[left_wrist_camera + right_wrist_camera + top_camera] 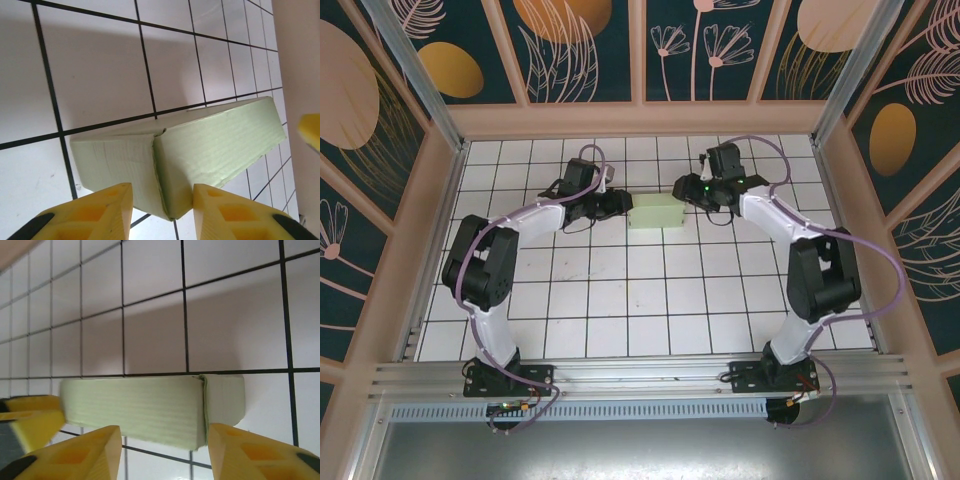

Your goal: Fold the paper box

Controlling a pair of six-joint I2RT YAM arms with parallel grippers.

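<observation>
Top external view: looking down on the pale mint-green thin-card rectangular paper box (657, 211), lying closed on the white tiled bench (620, 300) with its long axis running left to right. Flanking that box at either short end: left hand (618, 203) parted and straddling its corner, not clearly clamping; right hand (682, 190) closing at the other end. Judging both equally near for pressing inward.

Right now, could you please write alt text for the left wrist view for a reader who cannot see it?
A pale green folded paper box lies on a white tiled table, one corner pointing between the left gripper's two yellow fingers, which stand apart; whether they touch it is unclear. Another yellow fingertip shows at the right edge.
</observation>
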